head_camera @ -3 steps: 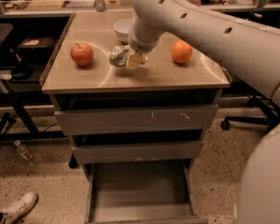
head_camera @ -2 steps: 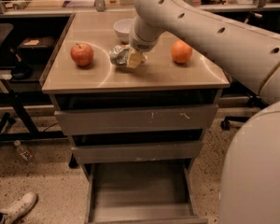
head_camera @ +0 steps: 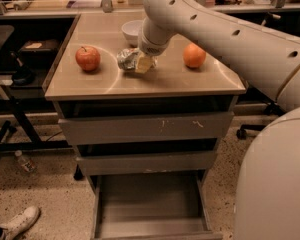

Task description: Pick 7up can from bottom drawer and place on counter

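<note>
The 7up can (head_camera: 125, 58), silvery and crumpled, sits on the beige counter (head_camera: 155, 81) near its middle, in front of the white bowl. My gripper (head_camera: 143, 62) comes down from the upper right and is around the can, low over the counter top. The bottom drawer (head_camera: 147, 204) is pulled out at the foot of the cabinet, and its grey floor is bare.
A red apple (head_camera: 87, 58) sits left of the can and an orange (head_camera: 194, 55) to its right. A white bowl (head_camera: 131, 30) stands behind. The two upper drawers are shut. A shoe (head_camera: 20, 223) and a plastic bottle (head_camera: 25, 161) lie on the floor at the left.
Almost nothing differs: the can stays in the same spot on the counter with the gripper around it. Only the arm has shifted slightly.
</note>
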`<state>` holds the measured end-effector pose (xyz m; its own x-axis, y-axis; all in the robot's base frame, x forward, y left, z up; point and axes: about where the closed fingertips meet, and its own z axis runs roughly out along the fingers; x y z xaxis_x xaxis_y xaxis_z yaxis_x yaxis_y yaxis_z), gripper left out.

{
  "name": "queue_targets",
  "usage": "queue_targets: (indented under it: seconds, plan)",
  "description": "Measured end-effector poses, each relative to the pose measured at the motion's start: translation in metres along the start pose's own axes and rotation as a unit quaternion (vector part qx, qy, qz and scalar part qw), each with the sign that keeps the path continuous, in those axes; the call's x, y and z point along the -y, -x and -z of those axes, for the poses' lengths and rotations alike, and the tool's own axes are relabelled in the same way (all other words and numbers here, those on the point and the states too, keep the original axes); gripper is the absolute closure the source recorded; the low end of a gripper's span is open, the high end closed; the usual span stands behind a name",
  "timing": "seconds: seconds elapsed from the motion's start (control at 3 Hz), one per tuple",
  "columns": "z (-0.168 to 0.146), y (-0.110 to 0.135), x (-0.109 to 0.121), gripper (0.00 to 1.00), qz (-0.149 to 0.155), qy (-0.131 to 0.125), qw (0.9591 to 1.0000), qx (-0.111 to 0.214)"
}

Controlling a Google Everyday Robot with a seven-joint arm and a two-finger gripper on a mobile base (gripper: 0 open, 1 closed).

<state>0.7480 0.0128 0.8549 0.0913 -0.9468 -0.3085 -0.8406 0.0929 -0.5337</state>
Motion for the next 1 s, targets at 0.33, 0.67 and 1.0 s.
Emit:
queue_targets:
  seconds: [0.33, 0.67, 1.0]
  plan:
    - [0.0, 0.0, 0.0, 0.34, 0.0, 0.0, 1.0, 0.0]
    - [-0.0001, 0.0, 0.0, 0.11, 0.0, 0.0, 1.0, 0.0]
    - [-0.0001, 0.0, -0.0001, 0.0, 0.0, 0.0, 1.0, 0.0]
